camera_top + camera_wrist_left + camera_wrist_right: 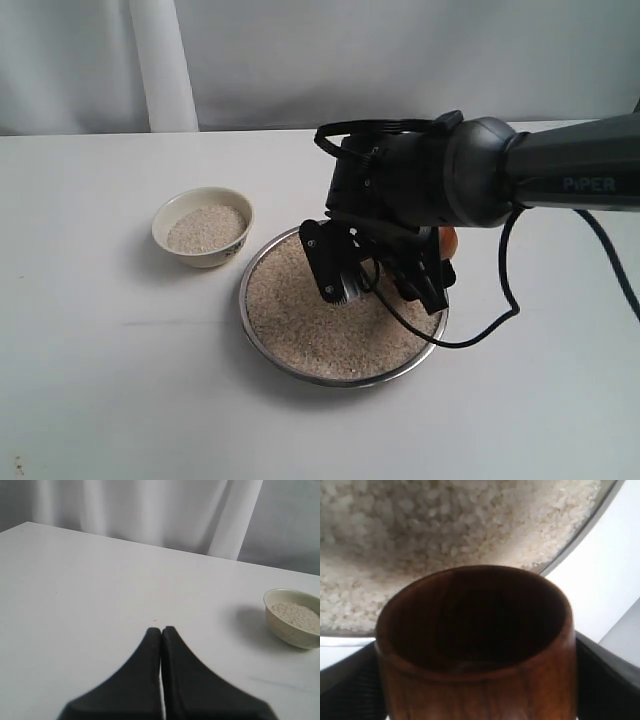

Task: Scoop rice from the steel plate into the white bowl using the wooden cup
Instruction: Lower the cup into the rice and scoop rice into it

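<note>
The steel plate (pixel 330 378) lies mid-table, covered with rice (pixel 300 315). To its left stands the white bowl (pixel 203 227), also holding rice. My right gripper (pixel 432 268) hangs over the plate's right part, shut on the wooden cup (pixel 448 241), of which only an orange-brown sliver shows. In the right wrist view the wooden cup (pixel 476 680) fills the foreground between the fingers (pixel 612 675). Its dark inside looks empty and its mouth faces the rice (pixel 445 525) near the plate's rim (pixel 580 540). My left gripper (pixel 161 630) is shut on nothing above bare table, the white bowl (pixel 295 617) off to one side.
The white tabletop (pixel 100 380) stretches around the plate and bowl. A pale curtain (pixel 160 60) hangs behind the far edge. The right arm's black cable (pixel 500 320) loops down beside the plate.
</note>
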`<state>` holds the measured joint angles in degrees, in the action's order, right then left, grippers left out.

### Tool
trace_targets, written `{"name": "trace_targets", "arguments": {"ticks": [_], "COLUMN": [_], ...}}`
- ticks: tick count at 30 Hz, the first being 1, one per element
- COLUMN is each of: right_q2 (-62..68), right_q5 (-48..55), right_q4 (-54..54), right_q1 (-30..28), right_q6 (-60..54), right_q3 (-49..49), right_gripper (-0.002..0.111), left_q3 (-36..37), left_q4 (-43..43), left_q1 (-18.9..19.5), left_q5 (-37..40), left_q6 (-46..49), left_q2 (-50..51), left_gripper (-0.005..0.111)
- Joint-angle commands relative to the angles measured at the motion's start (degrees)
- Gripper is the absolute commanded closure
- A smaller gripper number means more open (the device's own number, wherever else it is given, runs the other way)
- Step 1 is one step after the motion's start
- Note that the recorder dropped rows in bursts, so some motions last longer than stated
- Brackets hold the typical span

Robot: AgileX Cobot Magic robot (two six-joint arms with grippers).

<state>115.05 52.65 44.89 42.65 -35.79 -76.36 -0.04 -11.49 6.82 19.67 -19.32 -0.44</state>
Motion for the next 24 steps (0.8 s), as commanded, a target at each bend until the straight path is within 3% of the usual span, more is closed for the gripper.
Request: {"name": "trace_targets", "arguments": {"ticks": [1, 24], "right_q2": [1.1, 1.4], "right_q5": [-0.1, -2.9], "right_q4": [1.0, -10.7], "right_q1": [0.2, 1.4], "right_q6": [-0.2, -4.9], "right_q3": [-0.5, -0.5], "right_gripper": [0.108, 0.108], "left_q3": [0.0, 0.0], "left_q4": [0.2, 0.2], "left_q1": [-0.1, -0.1], "left_q5": [-0.4, -0.4], "left_q6": [-0.1, -0.1], "left_q2": [0.4, 0.4], "left_gripper": [0.107, 0.107]}}
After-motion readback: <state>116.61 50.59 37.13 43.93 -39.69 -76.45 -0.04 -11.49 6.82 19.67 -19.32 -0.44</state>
